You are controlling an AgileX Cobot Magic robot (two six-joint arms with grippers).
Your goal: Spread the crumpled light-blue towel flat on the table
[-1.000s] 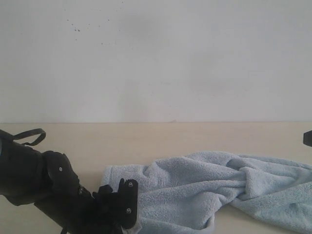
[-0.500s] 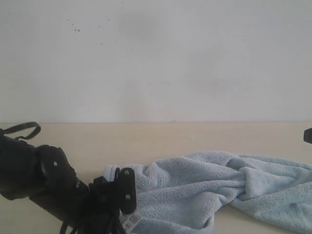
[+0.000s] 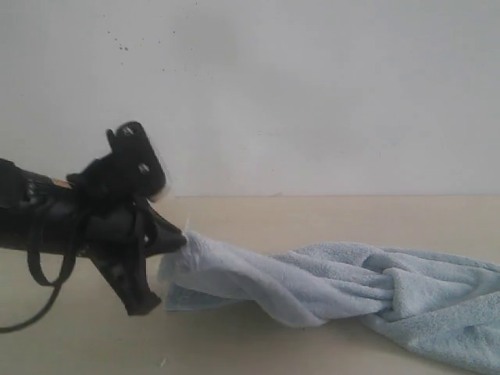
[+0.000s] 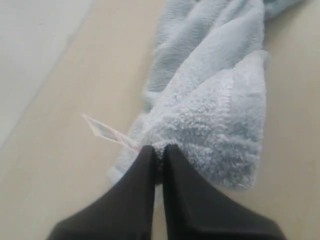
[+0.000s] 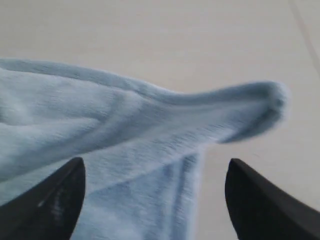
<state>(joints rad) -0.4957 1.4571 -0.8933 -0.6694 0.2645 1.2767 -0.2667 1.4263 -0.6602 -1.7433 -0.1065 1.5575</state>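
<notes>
Slippage is the main risk. The left hand (image 4: 159, 150), pressed together, pinches only a thin bit of one corner of the towel (image 3: 351, 281), beside its white tag (image 4: 107, 131) and raised above the counter (image 3: 312, 215). The rest lies twisted on the counter. The right hand (image 5: 155, 167) hangs spread over a fold, holding nothing. A hard pull against that dragging weight could free the corner.

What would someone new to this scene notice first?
The light-blue towel, twisted like a rope across the beige table, stands out first. At its left end the black left gripper is shut on one corner, beside a small white label, holding it off the surface. The right gripper hangs open over another fold.
</notes>
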